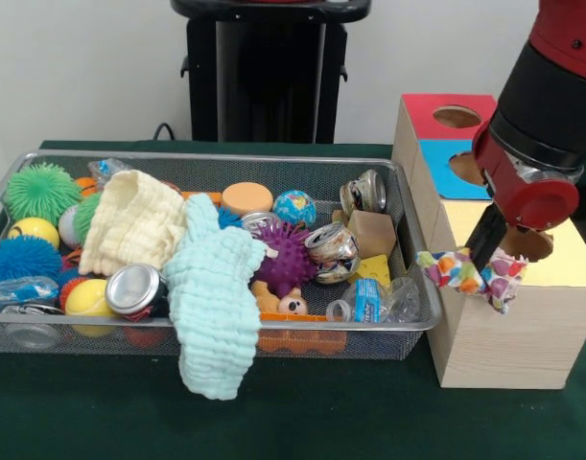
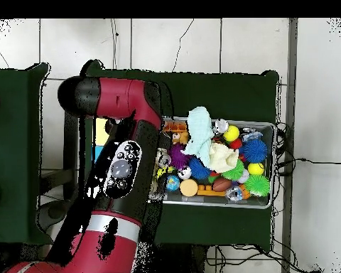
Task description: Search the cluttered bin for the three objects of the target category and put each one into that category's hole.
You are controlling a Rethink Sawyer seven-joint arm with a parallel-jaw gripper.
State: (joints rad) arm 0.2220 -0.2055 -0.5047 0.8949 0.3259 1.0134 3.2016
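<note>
cloth (image 1: 462, 272) with bright patches hung limp from the gripper (image 1: 484, 257), fingers pinched on a fold, above the box's (image 1: 508, 331) yellow top; soft, light, likely to snag

Even, soft indoor light fills both views. The wire bin (image 1: 408, 331) casts only a faint shadow on the dark green bench (image 1: 302, 412) just in front of it. Small glints show on the crushed cans (image 1: 134, 287) inside the bin.
</note>
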